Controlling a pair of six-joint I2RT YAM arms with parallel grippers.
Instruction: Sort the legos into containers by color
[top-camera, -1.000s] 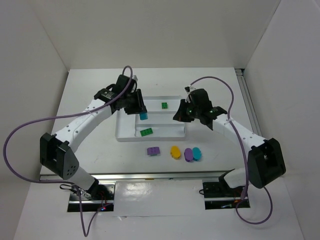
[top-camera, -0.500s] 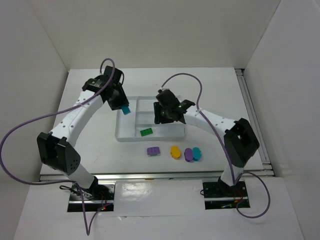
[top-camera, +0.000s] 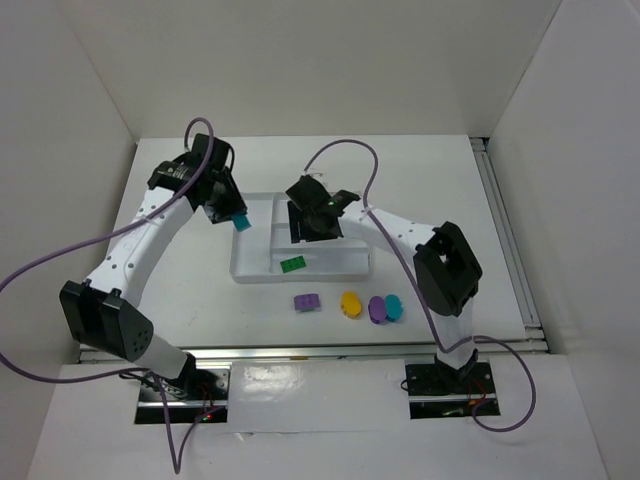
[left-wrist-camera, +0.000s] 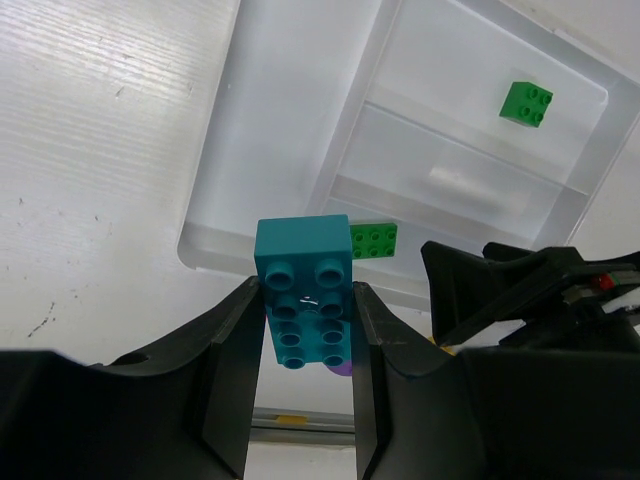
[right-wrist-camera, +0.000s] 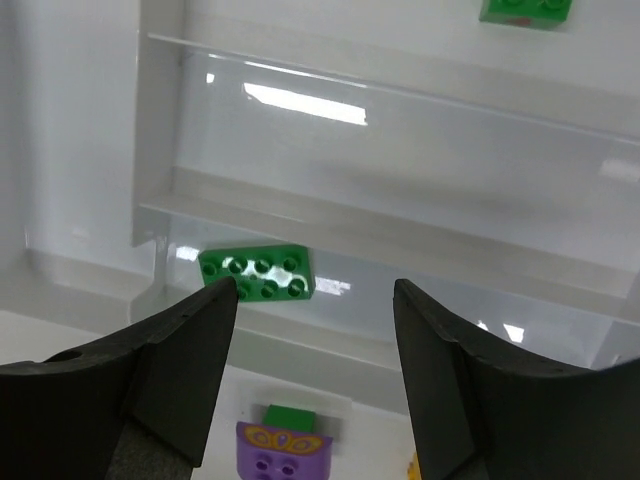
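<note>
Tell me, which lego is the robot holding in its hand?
The teal rectangular brick, pinched in the left hand. Every other lego lies loose, either in the white tray or on the table.

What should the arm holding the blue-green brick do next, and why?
Probably ease it over the tray's upright section and lower it. The left gripper grips the teal brick by that section, which looks bare, while green bricks lie in two long sections.
</note>
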